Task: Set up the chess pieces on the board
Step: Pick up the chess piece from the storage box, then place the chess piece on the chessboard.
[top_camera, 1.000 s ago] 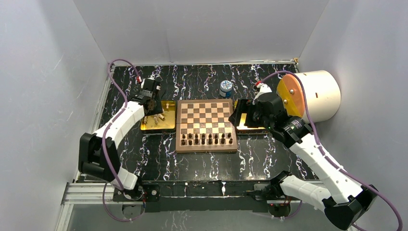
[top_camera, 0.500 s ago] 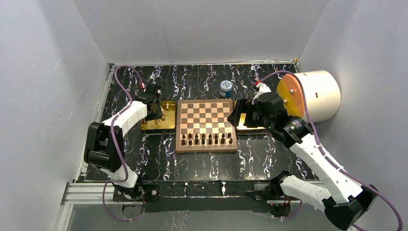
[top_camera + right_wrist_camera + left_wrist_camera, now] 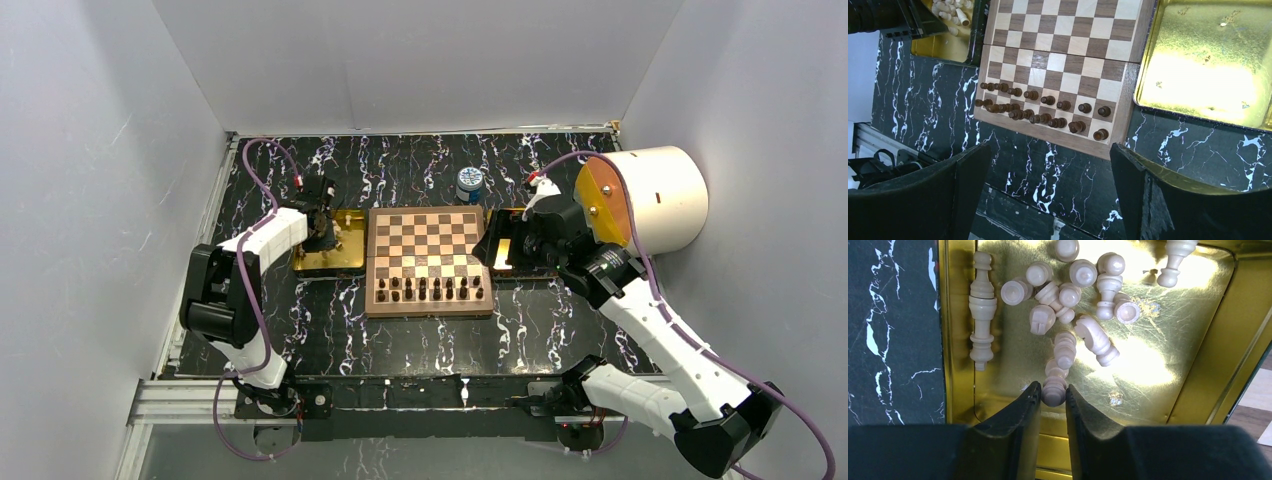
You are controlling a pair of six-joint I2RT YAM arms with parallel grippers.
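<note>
One cream chess piece (image 3: 1054,381) is pinched by the left gripper (image 3: 1051,390) at the rim of the left gold tray (image 3: 1148,365), so you should next lift it clear and stand it on the far rows of the board (image 3: 425,235); the right gripper (image 3: 1048,148) hangs spread, empty.

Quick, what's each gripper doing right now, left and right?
Left gripper: jaws shut on a cream chess piece.
Right gripper: open, empty.
</note>
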